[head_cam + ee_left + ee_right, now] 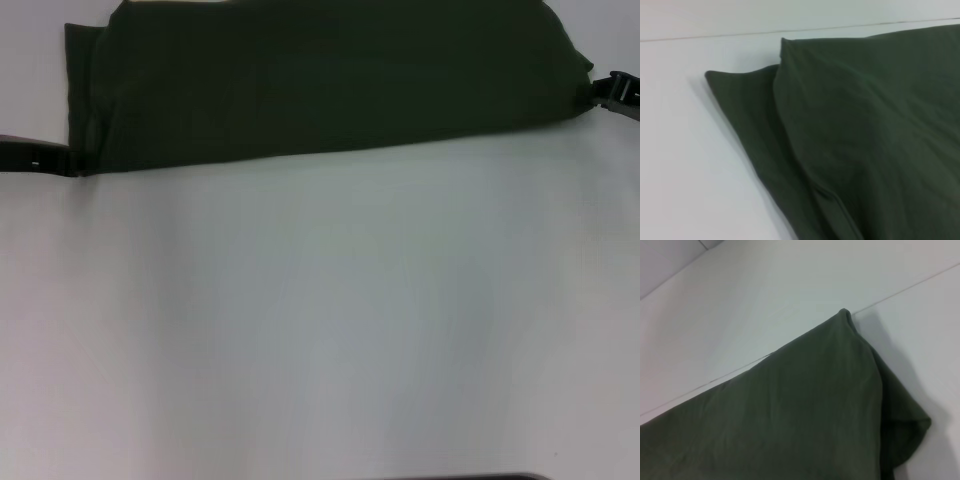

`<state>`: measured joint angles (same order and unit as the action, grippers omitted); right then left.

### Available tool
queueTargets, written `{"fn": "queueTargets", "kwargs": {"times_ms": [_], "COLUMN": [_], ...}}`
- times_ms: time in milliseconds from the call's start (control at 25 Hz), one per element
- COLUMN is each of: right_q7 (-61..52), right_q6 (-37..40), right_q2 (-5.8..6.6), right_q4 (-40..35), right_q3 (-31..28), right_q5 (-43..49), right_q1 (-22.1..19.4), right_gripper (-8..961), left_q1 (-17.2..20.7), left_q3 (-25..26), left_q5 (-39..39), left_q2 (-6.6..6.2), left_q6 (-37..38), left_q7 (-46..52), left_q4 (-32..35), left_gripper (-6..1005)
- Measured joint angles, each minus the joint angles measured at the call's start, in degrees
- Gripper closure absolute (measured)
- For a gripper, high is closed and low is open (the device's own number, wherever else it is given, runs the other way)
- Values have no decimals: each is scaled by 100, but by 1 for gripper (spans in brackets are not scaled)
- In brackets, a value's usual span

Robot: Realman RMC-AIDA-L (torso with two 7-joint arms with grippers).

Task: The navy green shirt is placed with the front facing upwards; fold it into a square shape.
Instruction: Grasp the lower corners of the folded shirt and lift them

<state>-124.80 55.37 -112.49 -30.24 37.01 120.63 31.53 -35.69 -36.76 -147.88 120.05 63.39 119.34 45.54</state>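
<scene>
Folding underway: left gripper at left near corner of navy green shirt, seemingly touching hem (pinching or not, cannot tell). Shirt lies at far side of white table, doubled, lettering hidden. Right gripper at right end, jaws shut. Next likely crosswise fold. Far edge cut off.

Items counted: one shirt, dark green, folded over itself in at least two visible layers, lying at the far side of one white table. Two grippers: the left gripper at the shirt's left near corner, the right gripper at the shirt's right edge. No lettering or label countable.
</scene>
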Motion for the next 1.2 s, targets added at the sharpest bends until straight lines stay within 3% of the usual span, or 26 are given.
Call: {"fn": "queueTargets", "kwargs": {"times_ms": [160, 280, 1200], "right_q7": [0, 3, 231], "right_q6": [0, 0, 211], "right_q2": [0, 0, 21], "right_q4": [0, 0, -3], "right_q3": [-7, -31, -409], "right_q5": [-4, -5, -4], "right_q1": [-19, -31, -192], "right_gripper": [942, 942, 942], "left_q1": [0, -20, 128], "left_q3": [-9, -11, -25], "left_q5": [-7, -19, -28], "left_q2": [3, 2, -8], "left_q6": [-25, -29, 328], "left_q7": [18, 19, 41], "left_q4": [19, 19, 378], "left_gripper": [822, 1001, 1000]}}
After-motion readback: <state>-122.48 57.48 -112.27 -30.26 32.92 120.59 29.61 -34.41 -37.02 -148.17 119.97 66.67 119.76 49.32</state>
